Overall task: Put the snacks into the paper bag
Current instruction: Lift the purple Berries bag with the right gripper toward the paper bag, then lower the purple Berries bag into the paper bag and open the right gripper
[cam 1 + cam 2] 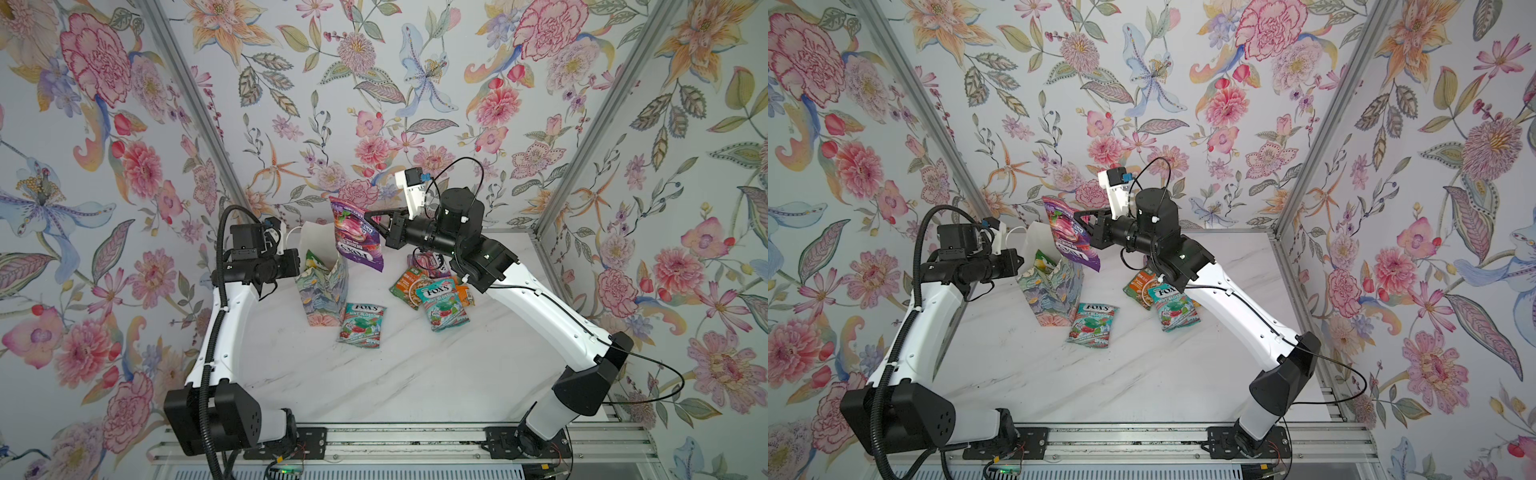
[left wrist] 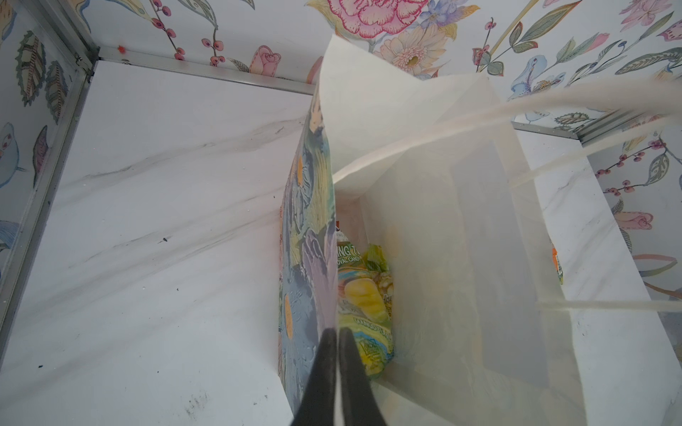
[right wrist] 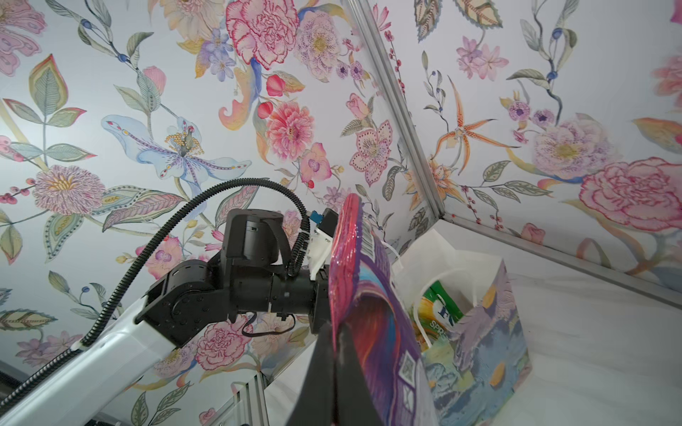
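Observation:
The paper bag [image 1: 322, 293] [image 1: 1054, 295] stands upright and open toward the back left of the marble table. My left gripper [image 2: 337, 332] is shut on the bag's side wall [image 2: 310, 221] at its rim. A yellow-green packet [image 2: 365, 295] [image 3: 441, 306] lies inside. My right gripper [image 1: 370, 218] [image 3: 337, 332] is shut on a purple FOX'S packet [image 1: 357, 235] [image 1: 1069, 232] [image 3: 365, 295], which hangs in the air just above and to the right of the bag's mouth. On the table lie a teal FOX'S packet [image 1: 360, 324] by the bag, another teal one [image 1: 442, 305], and an orange pouch [image 1: 409, 286].
A further purple packet [image 1: 428, 262] is partly hidden under my right arm. Floral walls with metal corner posts [image 1: 582, 137] close in the table [image 1: 374, 374] at the back and sides. A metal rail [image 1: 395, 440] runs along the front edge. The bag's white cord handles [image 2: 479, 121] cross its mouth.

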Robot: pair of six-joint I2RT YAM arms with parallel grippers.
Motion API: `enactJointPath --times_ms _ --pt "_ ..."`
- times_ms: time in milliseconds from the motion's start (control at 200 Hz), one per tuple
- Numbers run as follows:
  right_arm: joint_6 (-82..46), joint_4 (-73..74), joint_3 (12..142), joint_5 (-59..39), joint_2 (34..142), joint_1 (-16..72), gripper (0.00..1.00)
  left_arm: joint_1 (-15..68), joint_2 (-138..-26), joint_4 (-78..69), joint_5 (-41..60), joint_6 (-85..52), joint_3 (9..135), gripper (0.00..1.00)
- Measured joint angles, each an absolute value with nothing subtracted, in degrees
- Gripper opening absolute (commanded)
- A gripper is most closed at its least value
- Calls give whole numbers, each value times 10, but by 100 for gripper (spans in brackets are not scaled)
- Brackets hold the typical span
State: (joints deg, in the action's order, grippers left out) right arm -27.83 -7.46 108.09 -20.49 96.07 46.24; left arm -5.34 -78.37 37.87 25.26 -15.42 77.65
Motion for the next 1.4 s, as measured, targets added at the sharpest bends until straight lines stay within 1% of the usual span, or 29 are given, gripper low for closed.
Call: enactJointPath --times_ms 260,510,711,871,1091,1261,1401 --pt "-278 -94 1167 -218 1013 482 0 -53 -784 379 253 -154 776 2" --pt "-286 -112 1295 -228 1118 484 0 -53 -784 378 257 -154 776 2" --pt "-298 -129 1368 -222 1190 484 0 -53 -784 378 264 -154 776 2" --pt "-306 -136 1390 -198 1219 484 0 -53 -784 378 266 -154 776 2" --pt "-307 -151 1401 -138 1232 484 0 -53 -784 378 266 -154 776 2" --pt "-311 -154 1451 -107 1274 485 0 -53 -784 378 267 -154 776 2" --pt "-326 -152 1456 -78 1297 488 0 -53 -784 378 267 -154 776 2"
